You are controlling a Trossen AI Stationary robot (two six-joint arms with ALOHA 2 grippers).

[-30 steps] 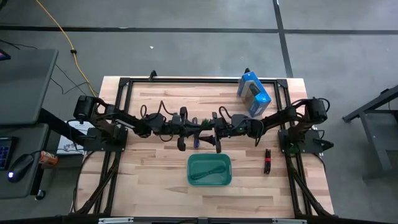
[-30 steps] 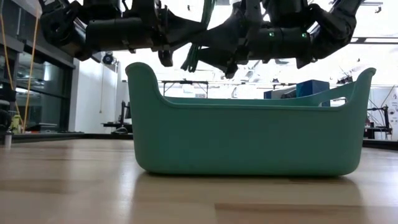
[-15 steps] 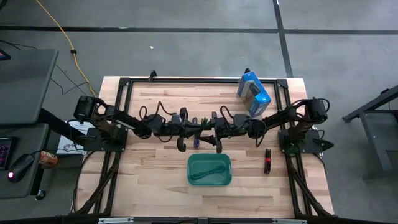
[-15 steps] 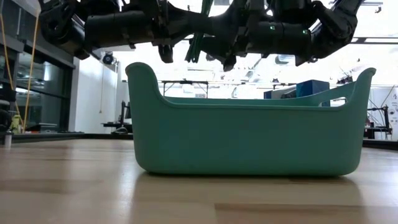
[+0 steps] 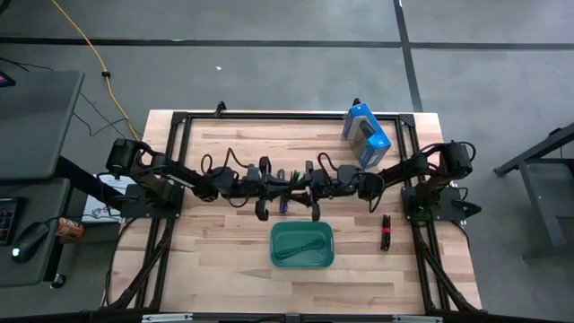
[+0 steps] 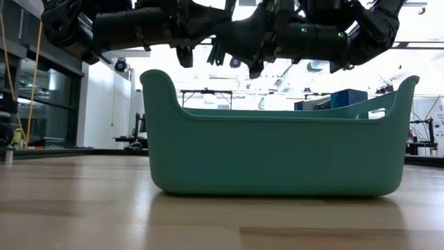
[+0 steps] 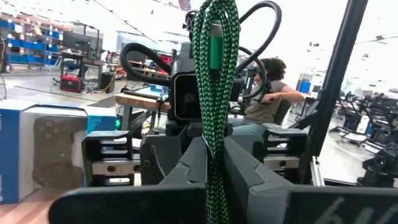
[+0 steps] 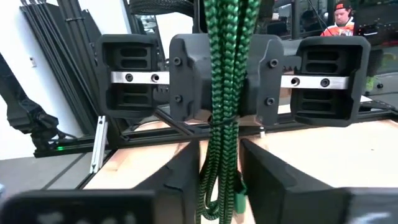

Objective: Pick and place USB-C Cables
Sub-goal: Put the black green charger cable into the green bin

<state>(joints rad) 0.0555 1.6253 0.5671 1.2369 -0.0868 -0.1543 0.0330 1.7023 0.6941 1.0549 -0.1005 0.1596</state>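
Above the table's middle, a green braided USB-C cable bundle [image 7: 214, 74] [image 8: 224, 93] [image 6: 220, 50] stands upright between my two grippers, which face each other level. My left gripper [image 7: 214, 149] [image 5: 285, 186] is shut on it. My right gripper [image 8: 221, 158] [image 5: 301, 186] has come in from the opposite side and is closing on the same bundle. A purple-blue cable [image 5: 283, 205] lies on the wood below them. A red-and-black cable [image 5: 386, 231] lies on the table near the right arm's base. A teal cable [image 5: 305, 244] lies in the teal tub [image 5: 278, 260]. My left gripper pinches the green bundle about mid-length [image 7: 216, 134] between its two fingers, coming level from the table's left. The bundle stands upright, rising above the fingers and hanging below them, clear of the table. My right gripper has one finger [image 8: 189, 168] on each side of the bundle's lower half [image 8: 219, 146], coming level from the table's right. The strands run upright across the fingers, and a green plug end [image 8: 239, 200] hangs just below them.
The teal tub [image 6: 277, 156] stands on the near side of the grippers, just below them. A blue box [image 5: 366, 135] lies at the far right. A black frame [image 5: 179, 121] runs around the table's edges. Bare wood lies left and right of the tub.
The green bundle, which hung slanting between the grippers, has swung nearer to upright, and its lower end has come up a little.
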